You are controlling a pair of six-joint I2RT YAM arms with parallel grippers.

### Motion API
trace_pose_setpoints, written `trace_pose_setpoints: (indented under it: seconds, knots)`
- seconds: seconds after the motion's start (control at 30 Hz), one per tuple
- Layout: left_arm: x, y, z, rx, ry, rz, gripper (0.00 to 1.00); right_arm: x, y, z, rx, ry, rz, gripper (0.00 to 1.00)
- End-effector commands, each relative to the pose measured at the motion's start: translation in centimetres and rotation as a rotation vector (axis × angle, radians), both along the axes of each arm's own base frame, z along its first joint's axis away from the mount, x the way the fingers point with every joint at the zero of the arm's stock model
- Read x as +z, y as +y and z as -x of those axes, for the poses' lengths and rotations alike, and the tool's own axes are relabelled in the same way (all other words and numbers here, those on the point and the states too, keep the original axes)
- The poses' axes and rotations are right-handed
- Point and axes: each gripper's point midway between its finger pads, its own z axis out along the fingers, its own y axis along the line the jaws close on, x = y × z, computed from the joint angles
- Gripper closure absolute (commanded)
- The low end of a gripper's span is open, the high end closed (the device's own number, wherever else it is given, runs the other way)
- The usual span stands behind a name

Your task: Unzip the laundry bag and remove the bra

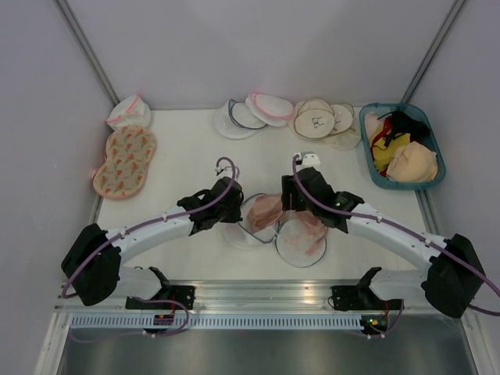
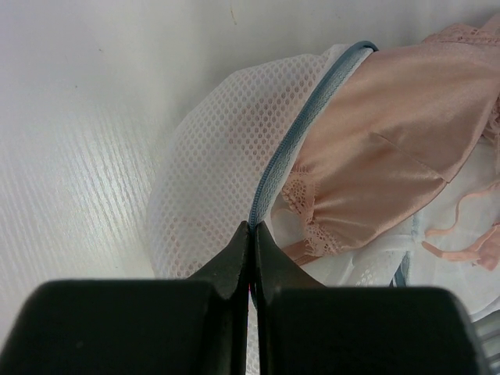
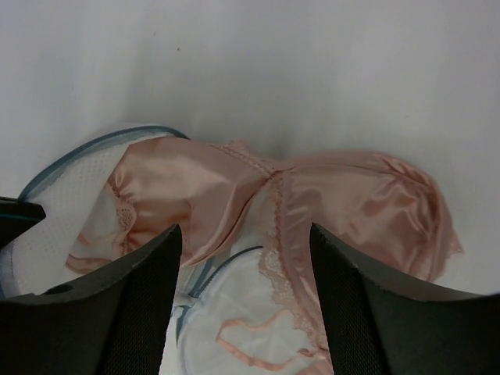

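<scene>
Left wrist view: left gripper point(image 2: 251, 238) clamped shut on the zip rim of the laundry bag point(image 2: 207, 211), near the middle of the table point(image 1: 187, 148). Right gripper point(image 3: 244, 233) stands wide and empty over the bra point(image 3: 351, 203), which lies spread across the opened bag. Recommended: hold the bag pinned, grip one cup, draw it clear of the rim.

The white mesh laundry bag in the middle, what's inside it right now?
The pink bra, half out: both cups lie uncovered on the opened laundry bag. Whatever is beneath the cups is covered.
</scene>
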Motion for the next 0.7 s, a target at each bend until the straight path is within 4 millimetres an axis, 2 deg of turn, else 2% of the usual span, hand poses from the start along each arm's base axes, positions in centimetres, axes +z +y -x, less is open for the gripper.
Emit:
trace_pose_setpoints:
  seconds: [0.0, 0.13, 0.23, 0.3, 0.33, 0.4, 0.43, 0.5, 0.6, 0.63, 0.67]
  knots:
    - [1.8, -0.6, -0.2, 0.017, -0.023, 0.062, 0.98, -1.0, 3.7, -1.0, 0.087, 0.027, -0.115, 0.28]
    - [2.0, -0.4, -0.2, 0.022, -0.03, 0.07, 0.98, -6.8, 3.7, -1.9, 0.076, 0.139, -0.051, 0.28]
    - [2.0, -0.3, 0.0, 0.024, -0.033, 0.07, 0.98, -8.8, 3.5, -2.7, 0.049, 0.157, -0.012, 0.3]
    - [2.0, -0.2, 0.0, 0.026, -0.034, 0.071, 0.98, -9.2, 3.1, -3.3, 0.016, 0.147, 0.019, 0.36]
    - [1.9, -0.1, 0.1, 0.024, -0.032, 0.069, 0.98, -9.7, 2.8, -3.3, 0.006, 0.158, 0.041, 0.5]
    - [2.0, -0.1, 0.1, 0.025, -0.033, 0.069, 0.98, -9.8, 2.6, -3.5, -0.005, 0.153, 0.051, 0.71]
    - [2.0, -0.1, 0.0, 0.026, -0.035, 0.07, 0.98, -9.4, 2.4, -3.6, -0.013, 0.143, 0.053, 0.97]
    - [2.1, -0.1, 0.0, 0.027, -0.037, 0.07, 0.98, -8.6, 2.2, -3.5, -0.013, 0.13, 0.043, 1.0]
    - [2.0, 0.0, 0.0, 0.029, -0.035, 0.068, 0.98, -6.0, 2.2, -3.3, -0.002, 0.089, 0.007, 1.0]
    - [2.0, -0.1, 0.0, 0.029, -0.035, 0.068, 0.98, -4.3, 2.2, -3.0, 0.006, 0.065, -0.018, 1.0]
    - [2.0, -0.1, 0.0, 0.028, -0.036, 0.067, 0.98, -3.4, 2.2, -2.8, 0.02, 0.055, -0.031, 0.99]
